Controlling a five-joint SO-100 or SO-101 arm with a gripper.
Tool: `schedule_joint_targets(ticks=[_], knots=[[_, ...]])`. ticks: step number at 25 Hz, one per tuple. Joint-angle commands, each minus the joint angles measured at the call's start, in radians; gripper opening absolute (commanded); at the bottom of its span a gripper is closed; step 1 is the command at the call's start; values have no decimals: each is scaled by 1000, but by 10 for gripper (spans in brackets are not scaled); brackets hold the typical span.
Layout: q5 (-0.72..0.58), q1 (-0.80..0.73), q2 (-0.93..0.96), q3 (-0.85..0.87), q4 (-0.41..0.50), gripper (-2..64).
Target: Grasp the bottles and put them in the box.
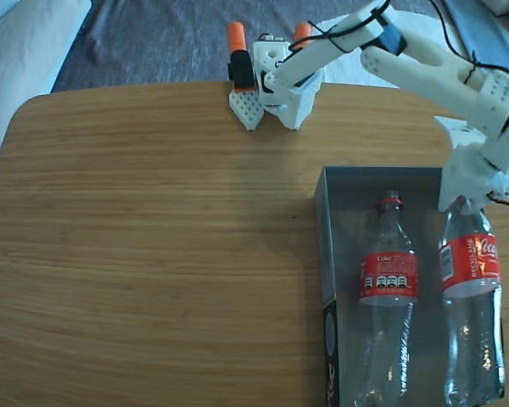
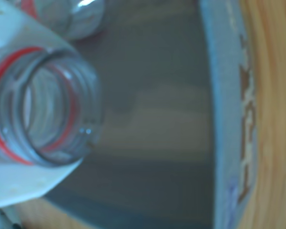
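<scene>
At the box's (image 1: 327, 254) far right corner, the gripper (image 1: 462, 202) grasps the second bottle (image 1: 471, 322) by its neck. The first bottle (image 1: 388, 297) already lies inside. Step: placing. Next: lower it flat alongside, then release.

Left bottle (image 1: 388, 288): red label reads "Coke". Right bottle (image 1: 472, 288): red label shows the Coca-Cola script, sideways. Print on the box (image 1: 327, 254) wall is unreadable.

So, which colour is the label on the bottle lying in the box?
Red with white print, on the lying bottle in the box; clearest in the fixed view.
</scene>
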Motion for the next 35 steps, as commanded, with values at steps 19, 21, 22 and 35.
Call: schedule_joint_targets(ticks=[19, 21, 22, 35], knots=[[25, 18, 21, -54, -8, 311], [44, 20, 18, -61, -8, 403], [46, 20, 17, -61, -3, 422], [46, 109, 35, -60, 15, 424]])
